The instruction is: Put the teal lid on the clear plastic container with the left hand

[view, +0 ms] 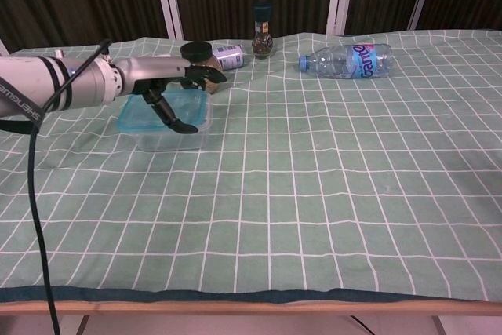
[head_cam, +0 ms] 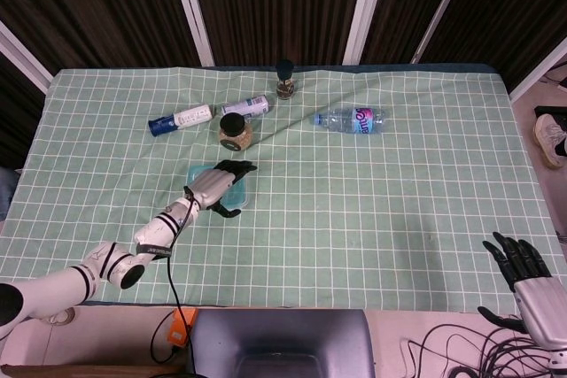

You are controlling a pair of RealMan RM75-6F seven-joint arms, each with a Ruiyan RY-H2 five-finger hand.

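left hand spread over teal lid, contact unclear | right hand spread, partly cropped

The water bottle carries a blue label whose lettering is too blurred to read.

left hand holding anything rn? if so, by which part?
Nothing clearly held. The left hand is spread over the teal lid, which sits on the clear plastic container; whether its fingers touch the lid cannot be told. The right hand is empty.
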